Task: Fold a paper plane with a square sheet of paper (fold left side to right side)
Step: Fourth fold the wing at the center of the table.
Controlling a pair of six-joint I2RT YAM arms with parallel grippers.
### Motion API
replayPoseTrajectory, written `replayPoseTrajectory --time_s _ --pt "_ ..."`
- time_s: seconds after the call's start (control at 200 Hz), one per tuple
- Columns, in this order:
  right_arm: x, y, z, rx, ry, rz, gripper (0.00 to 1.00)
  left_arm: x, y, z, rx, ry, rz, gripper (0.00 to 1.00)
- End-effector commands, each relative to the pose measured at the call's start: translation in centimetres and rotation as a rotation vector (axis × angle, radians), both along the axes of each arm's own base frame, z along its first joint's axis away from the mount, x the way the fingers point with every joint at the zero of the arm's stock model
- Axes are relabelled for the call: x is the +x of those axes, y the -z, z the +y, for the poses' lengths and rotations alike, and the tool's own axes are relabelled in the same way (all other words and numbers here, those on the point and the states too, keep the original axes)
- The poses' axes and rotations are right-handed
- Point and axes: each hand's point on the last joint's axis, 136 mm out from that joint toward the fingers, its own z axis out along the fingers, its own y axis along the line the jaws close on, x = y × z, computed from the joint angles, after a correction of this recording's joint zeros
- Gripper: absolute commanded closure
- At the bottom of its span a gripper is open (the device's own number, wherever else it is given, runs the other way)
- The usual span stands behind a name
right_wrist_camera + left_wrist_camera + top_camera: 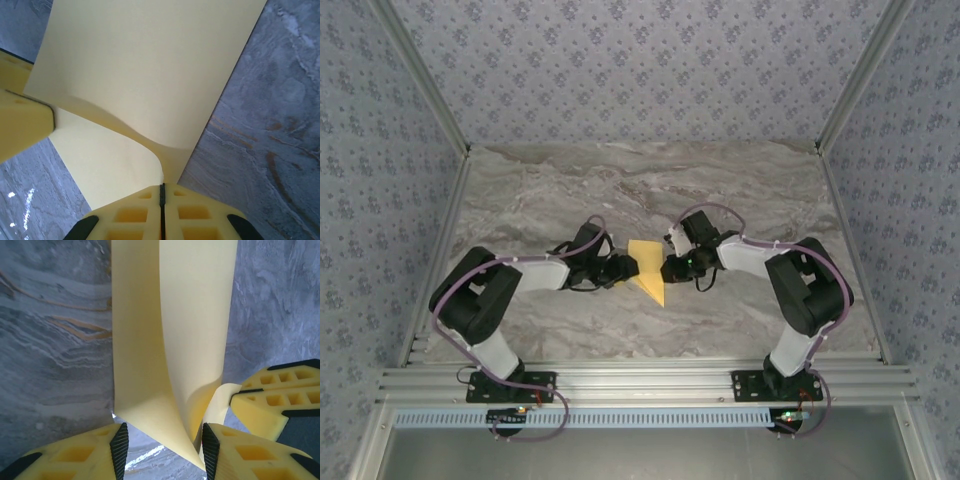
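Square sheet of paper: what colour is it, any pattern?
The paper is plain pale mustard yellow, unpatterned; the right wrist view shows it best.

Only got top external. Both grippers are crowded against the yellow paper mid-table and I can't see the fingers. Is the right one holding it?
Observer: Yes. In the right wrist view the right gripper has its fingers pressed together on an edge of the thin mustard-yellow sheet of paper.
Operator: And the left?
Observer: The left gripper is open. Its fingers stand apart, with a curled part of the sheet between them.
Operator: Sheet flat?
Observer: No. The left wrist view shows one flap lifted and bowed over the other layer, above the grey marble-patterned table, not creased down.
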Motion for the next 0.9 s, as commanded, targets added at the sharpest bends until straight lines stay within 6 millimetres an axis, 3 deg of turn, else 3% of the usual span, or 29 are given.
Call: replayPoseTrajectory --time_s 0.0,0.185,0.685,0.774,0.894 --pt "0.0 -0.8 0.0 0.025 -0.004 -0.014 0.94 0.7 -1.9 0.3 -0.018 -0.004 -0.068 0.55" --pt "0.1 -0.8 0.0 0.028 -0.003 -0.011 0.94 0.9 -2.8 0.0 -0.036 0.004 -0.082 0.54" --pt "-0.1 -0.7 0.1 0.034 -0.008 -0.004 0.94 1.7 -2.3 -2.0 -0.081 0.031 -0.052 0.56" --pt "-0.1 -0.6 0.1 0.035 -0.008 0.0 0.93 1.7 -2.4 -2.3 -0.089 0.036 -0.055 0.61" --pt "0.0 -1.1 0.1 0.035 -0.005 -0.02 0.89 1.6 -2.8 -2.6 -0.096 0.04 -0.059 0.76"
